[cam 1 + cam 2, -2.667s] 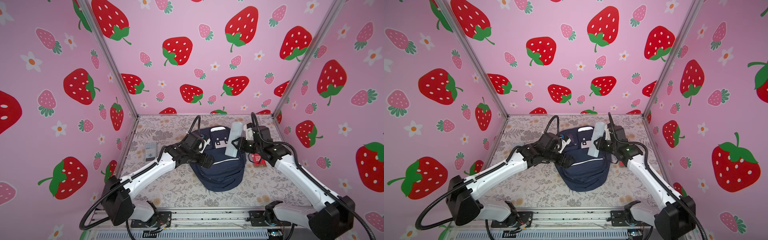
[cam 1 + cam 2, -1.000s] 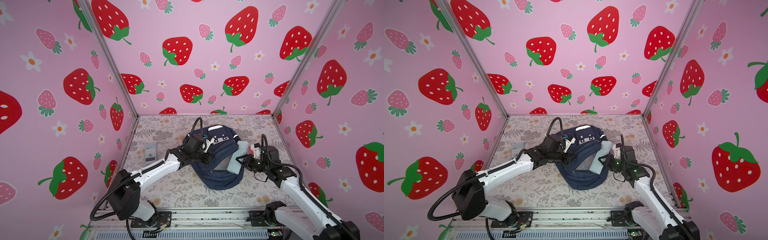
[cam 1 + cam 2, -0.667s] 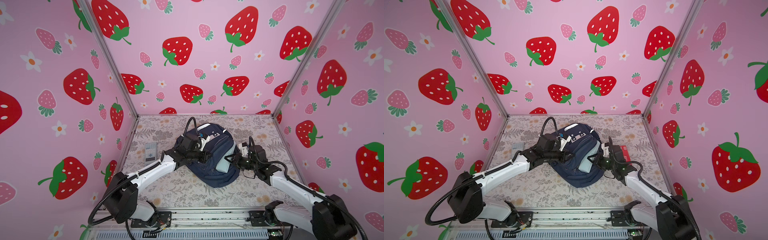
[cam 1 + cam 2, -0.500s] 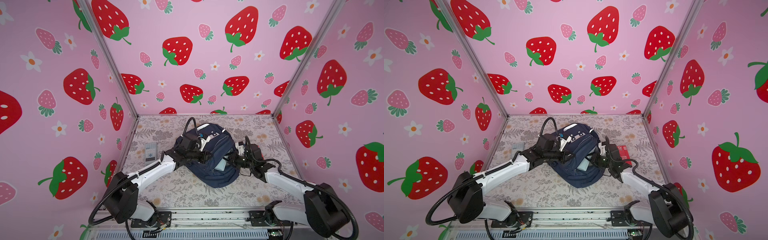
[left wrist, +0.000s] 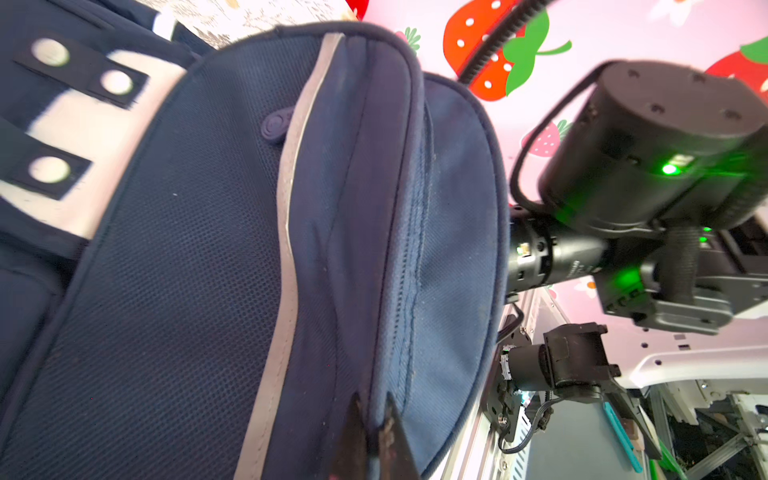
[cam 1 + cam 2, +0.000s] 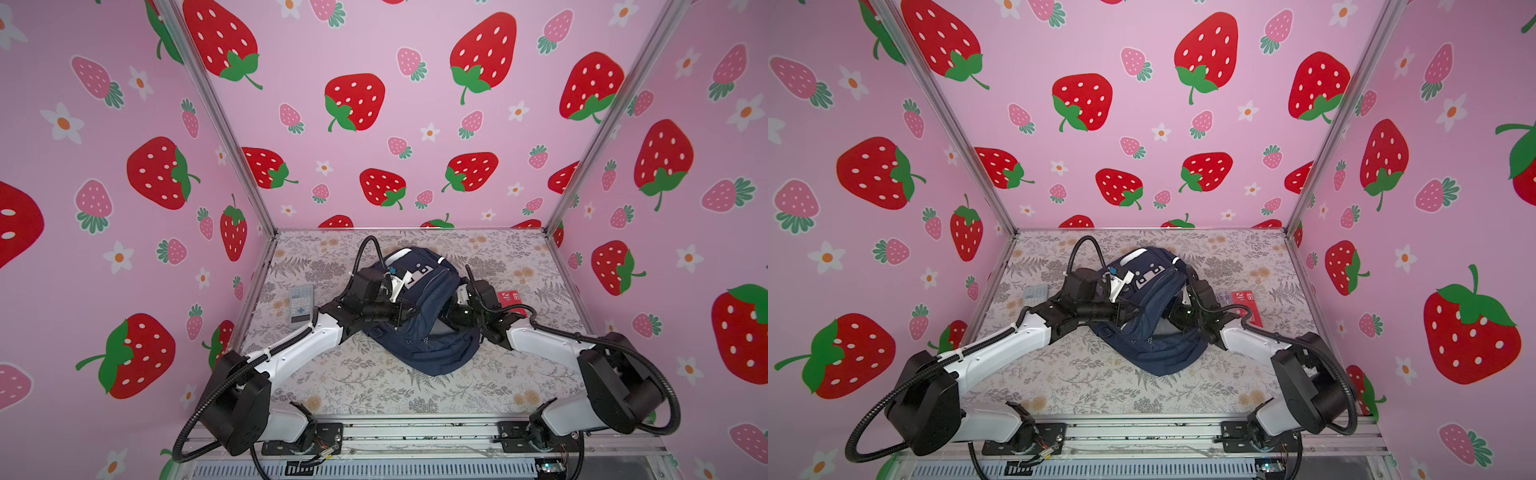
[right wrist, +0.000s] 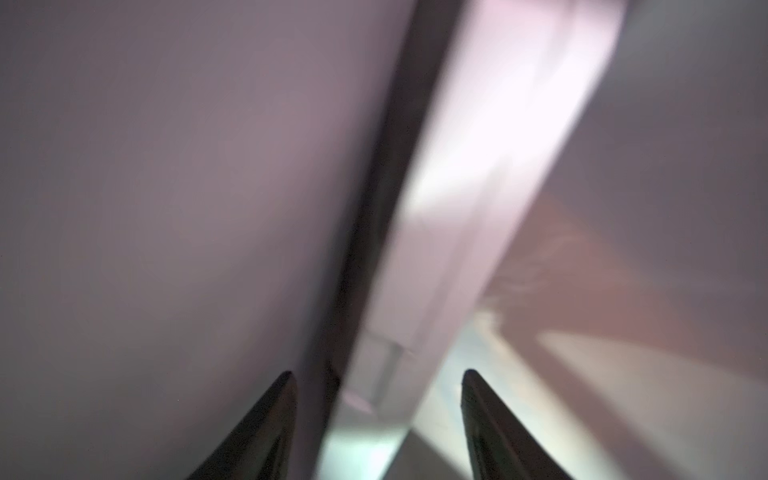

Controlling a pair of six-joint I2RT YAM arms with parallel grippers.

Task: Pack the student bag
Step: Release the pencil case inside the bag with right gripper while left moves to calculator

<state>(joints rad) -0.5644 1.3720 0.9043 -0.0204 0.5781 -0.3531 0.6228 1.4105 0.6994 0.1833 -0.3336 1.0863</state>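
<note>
1. Navy fabric is what my left gripper (image 5: pixel 372 432) has: tips pressed together on a fold right by the zip of the student bag (image 5: pixel 208 270).
2. Right gripper (image 7: pixel 378 415) has its jaws spread wide. That wrist view is all blur, with some pale slab between the tips, and I can't tell what it is.
3. In both top views the student bag (image 6: pixel 432 345) (image 6: pixel 1154 353) lies mid-table on the floral tabletop (image 6: pixel 374 386), with my right wrist poked into its open side.
4. Grey calculator (image 6: pixel 301 303) sits well left of the bag, and a red pack (image 6: pixel 511 299) is near its right.
</note>
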